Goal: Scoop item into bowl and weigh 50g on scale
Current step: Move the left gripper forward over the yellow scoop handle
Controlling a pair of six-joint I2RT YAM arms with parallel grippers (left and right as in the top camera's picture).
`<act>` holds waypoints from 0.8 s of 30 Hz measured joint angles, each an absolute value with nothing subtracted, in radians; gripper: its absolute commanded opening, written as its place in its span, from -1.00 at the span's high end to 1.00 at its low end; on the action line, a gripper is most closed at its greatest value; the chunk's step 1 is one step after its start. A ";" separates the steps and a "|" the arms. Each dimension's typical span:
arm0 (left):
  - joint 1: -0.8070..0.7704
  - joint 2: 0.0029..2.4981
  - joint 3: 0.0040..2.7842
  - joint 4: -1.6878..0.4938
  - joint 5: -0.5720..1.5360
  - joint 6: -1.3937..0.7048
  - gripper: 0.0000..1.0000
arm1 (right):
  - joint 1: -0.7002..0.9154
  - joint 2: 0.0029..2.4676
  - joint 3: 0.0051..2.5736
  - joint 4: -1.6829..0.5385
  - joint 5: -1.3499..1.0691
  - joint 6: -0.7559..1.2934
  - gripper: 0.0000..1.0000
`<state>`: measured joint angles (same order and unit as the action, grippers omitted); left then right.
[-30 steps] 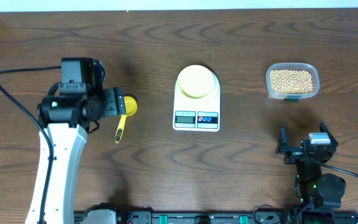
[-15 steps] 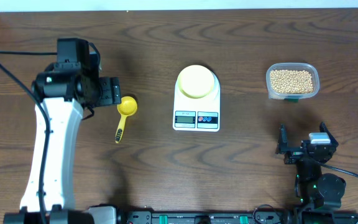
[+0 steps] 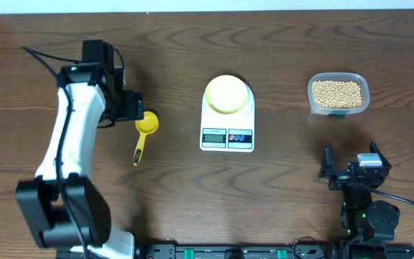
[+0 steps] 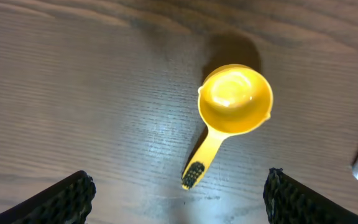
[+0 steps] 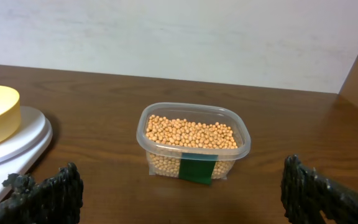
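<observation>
Left fingers [image 4: 67, 196] hang open above the yellow scoop [image 4: 234, 99] toward the tabletop [image 3: 178, 201] left edge; right fingers [image 5: 48, 193] open too. Clipping its thin handle off-centre could flick it away.

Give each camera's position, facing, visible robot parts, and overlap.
Overhead: above the table, looking straight down; left arm and right arm show.
Left wrist: above the yellow scoop, facing down; own open fingertips.
Right wrist: low, facing forward at the bean tub; own open fingertips.
Shared: overhead and left wrist both see the scoop.
</observation>
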<state>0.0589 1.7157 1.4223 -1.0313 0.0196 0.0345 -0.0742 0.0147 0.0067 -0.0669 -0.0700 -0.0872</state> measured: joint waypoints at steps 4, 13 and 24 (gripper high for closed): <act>0.059 1.774 1.422 -1.028 0.020 0.035 -0.77 | -0.074 0.015 0.007 -0.067 -0.070 -0.087 -0.99; 0.059 1.790 1.422 -1.028 0.020 0.035 -0.78 | -0.074 0.015 0.007 -0.067 -0.070 -0.087 -0.98; 0.059 1.790 1.422 -1.037 0.020 0.034 -0.78 | -0.074 0.015 0.007 -0.067 -0.070 -0.087 -0.98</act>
